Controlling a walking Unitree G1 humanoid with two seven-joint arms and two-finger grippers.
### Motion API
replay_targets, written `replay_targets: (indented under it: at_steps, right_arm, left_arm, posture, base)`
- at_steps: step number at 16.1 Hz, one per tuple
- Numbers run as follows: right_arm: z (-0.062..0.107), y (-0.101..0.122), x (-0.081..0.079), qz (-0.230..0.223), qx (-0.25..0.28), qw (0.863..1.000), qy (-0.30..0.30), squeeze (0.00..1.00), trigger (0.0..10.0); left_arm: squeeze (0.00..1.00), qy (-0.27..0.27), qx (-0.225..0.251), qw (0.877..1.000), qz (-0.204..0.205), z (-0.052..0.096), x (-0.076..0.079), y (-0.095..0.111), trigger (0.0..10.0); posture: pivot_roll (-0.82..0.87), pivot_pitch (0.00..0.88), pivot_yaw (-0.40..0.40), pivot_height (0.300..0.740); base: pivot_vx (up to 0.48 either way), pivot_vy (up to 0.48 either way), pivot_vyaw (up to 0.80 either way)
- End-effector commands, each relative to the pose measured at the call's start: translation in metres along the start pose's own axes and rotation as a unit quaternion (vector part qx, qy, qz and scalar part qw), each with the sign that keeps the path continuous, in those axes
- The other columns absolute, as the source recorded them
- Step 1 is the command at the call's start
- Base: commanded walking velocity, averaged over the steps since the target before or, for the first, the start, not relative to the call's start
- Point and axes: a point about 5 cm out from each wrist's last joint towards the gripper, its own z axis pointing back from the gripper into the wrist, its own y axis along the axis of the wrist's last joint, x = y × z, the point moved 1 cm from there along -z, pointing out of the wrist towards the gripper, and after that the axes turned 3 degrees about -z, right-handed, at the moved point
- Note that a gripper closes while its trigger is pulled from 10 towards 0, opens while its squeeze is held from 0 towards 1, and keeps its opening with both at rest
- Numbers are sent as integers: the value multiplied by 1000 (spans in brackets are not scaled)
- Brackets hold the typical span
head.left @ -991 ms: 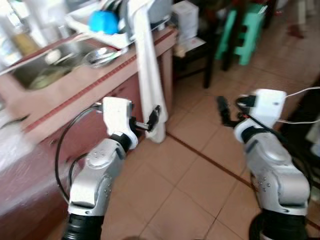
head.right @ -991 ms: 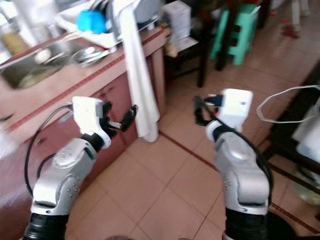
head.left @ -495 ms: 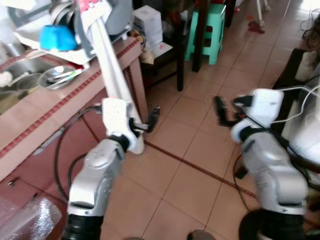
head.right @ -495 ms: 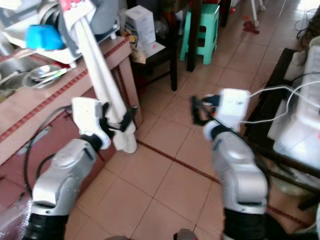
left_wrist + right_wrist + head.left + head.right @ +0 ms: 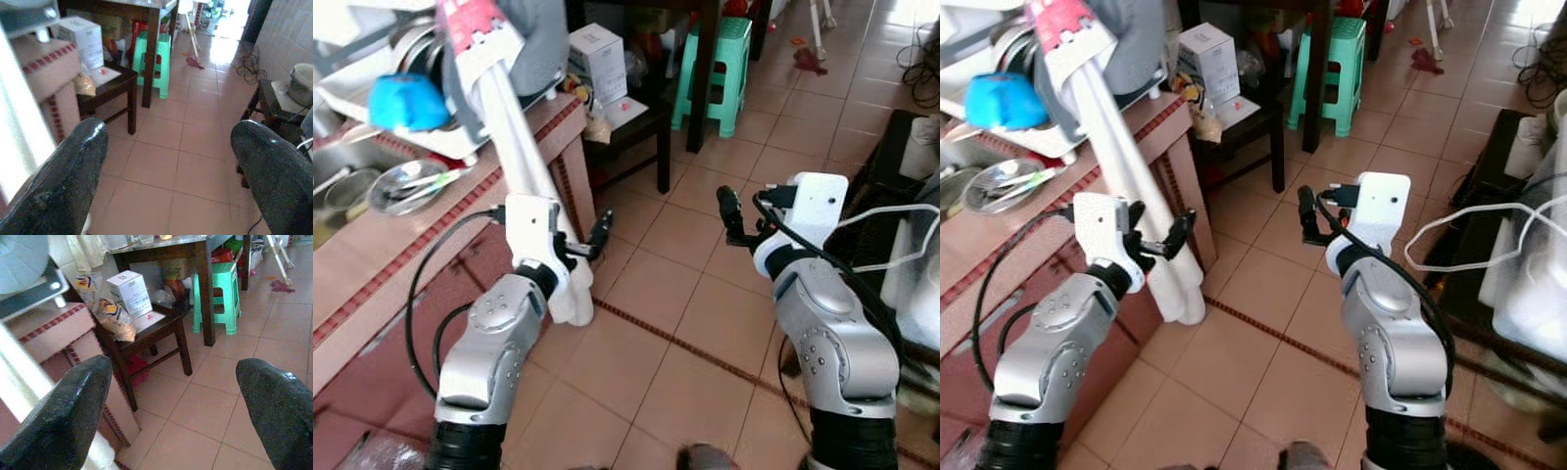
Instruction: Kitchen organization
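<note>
Counter [image 5: 372,264] runs along left edge of frame. On it, upper left: dish rack [image 5: 401,117] holding a bowl [image 5: 406,98]; metal dish [image 5: 406,186] just below. Towel [image 5: 524,166] hangs over counter's end, reaching the floor [image 5: 675,323]. Low dark table [image 5: 636,122] at top centre, carrying a box [image 5: 597,64]. Stool [image 5: 720,59] right of table. Cables [image 5: 901,225] at right edge.

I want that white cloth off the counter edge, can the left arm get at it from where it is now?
Probably yes. The left gripper is open and empty, right beside the hanging white cloth, with nothing between them. It points past the cloth, so the wrist would need to turn in.
</note>
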Motion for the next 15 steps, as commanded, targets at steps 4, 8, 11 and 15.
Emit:
replay_targets:
  at_steps: [4, 8, 11, 15]
  right_arm:
    - [2, -34, 14, 14, -44, 999, -18, 0, 10000]
    - [8, -83, 44, 53, -108, 991, -54, 0, 10000]
    - [13, -113, 62, 73, -155, 983, -72, 0, 10000]
    - [26, -157, 91, 74, -228, 964, -113, 0, 10000]
  left_arm:
    - [0, 9, -59, 998, -20, 4, -16, -36, 10000]
    - [0, 59, -139, 987, -51, 11, -45, -87, 10000]
    - [0, 95, -198, 973, -72, 21, -65, -117, 10000]
    - [0, 113, -243, 959, -97, 30, -77, -147, 10000]
  posture:
    - [-28, 127, 79, 740]
    - [-32, 124, 81, 740]
    - [-36, 123, 80, 740]
    - [-41, 123, 74, 740]
  base:
    - [0, 0, 0]
    - [0, 0, 0]
    - [0, 0, 0]
    - [0, 0, 0]
